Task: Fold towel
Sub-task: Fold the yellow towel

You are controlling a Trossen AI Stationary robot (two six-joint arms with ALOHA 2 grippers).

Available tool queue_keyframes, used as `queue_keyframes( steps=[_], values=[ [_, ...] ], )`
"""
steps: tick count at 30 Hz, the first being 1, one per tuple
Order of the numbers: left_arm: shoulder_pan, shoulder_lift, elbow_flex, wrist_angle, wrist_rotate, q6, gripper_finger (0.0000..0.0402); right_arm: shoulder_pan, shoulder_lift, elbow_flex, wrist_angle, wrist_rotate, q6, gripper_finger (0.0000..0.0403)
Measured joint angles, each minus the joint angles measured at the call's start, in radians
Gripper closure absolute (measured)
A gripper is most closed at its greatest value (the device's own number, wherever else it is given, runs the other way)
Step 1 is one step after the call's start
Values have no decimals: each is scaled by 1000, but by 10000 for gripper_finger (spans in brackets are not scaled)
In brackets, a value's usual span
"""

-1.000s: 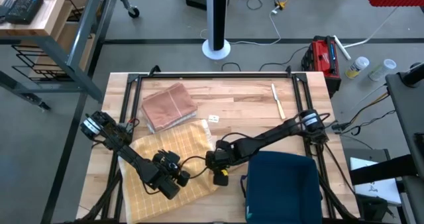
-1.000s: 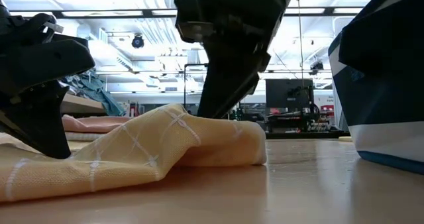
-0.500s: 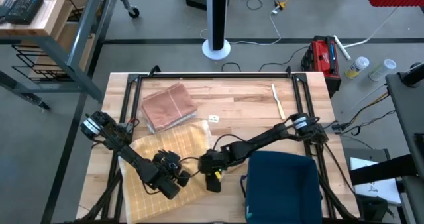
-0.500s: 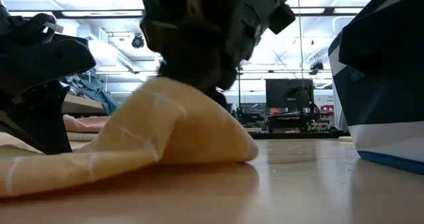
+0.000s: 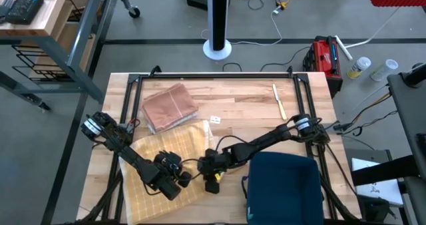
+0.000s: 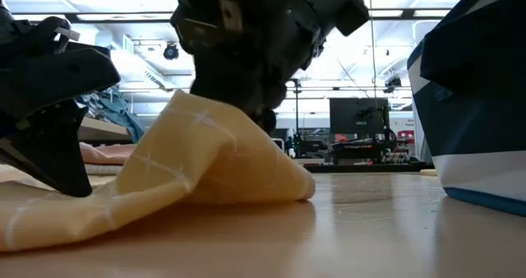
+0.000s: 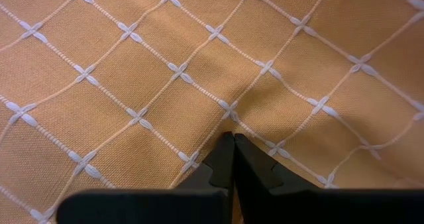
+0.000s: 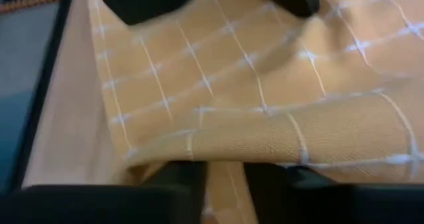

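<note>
A yellow towel with a white grid (image 5: 163,155) lies spread on the table's near left part, its right side raised in a hump (image 6: 205,155). My left gripper (image 5: 174,176) is shut, its tips (image 7: 232,142) down on the towel's near middle. My right gripper (image 5: 210,172) is partly open at the towel's right edge, just right of the left gripper. In the low view it hangs over the raised cloth (image 6: 246,56). My left gripper's shut fingertips (image 7: 233,151) rest on the towel's top face, coming from above at a slant. A faint crease (image 7: 218,98) runs out from the tips. Whether any cloth is pinched between them, I cannot tell. My right gripper is closing its two fingers at the towel's right edge (image 8: 225,177), coming from above. That edge is lifted off the table and the cloth falls away slack toward the left (image 6: 148,179). One layer or several, I cannot tell.
A folded pink towel (image 5: 170,107) lies at the far left, touching the yellow towel's far edge. A dark blue bin (image 5: 283,185) stands at the near right, close to the right arm. A thin light stick (image 5: 278,100) lies at the far right.
My right gripper has gone toward the table's left edge. The hump in the cloth has risen and shifted left, while the rest stays flat under my still left gripper.
</note>
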Motion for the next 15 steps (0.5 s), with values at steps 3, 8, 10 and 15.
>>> queue_keyframes(
  steps=[3,8,10,15],
  values=[
    [0,0,0,0,0,2,401,1,-15,0,-42,11,-35,391],
    [0,0,0,0,0,3,401,5,-59,0,-182,63,-43,400],
    [0,0,0,-1,0,3,401,7,-86,0,-270,109,-38,400],
    [-1,0,0,-1,-1,3,402,8,-127,0,-357,115,-24,400]
  ],
)
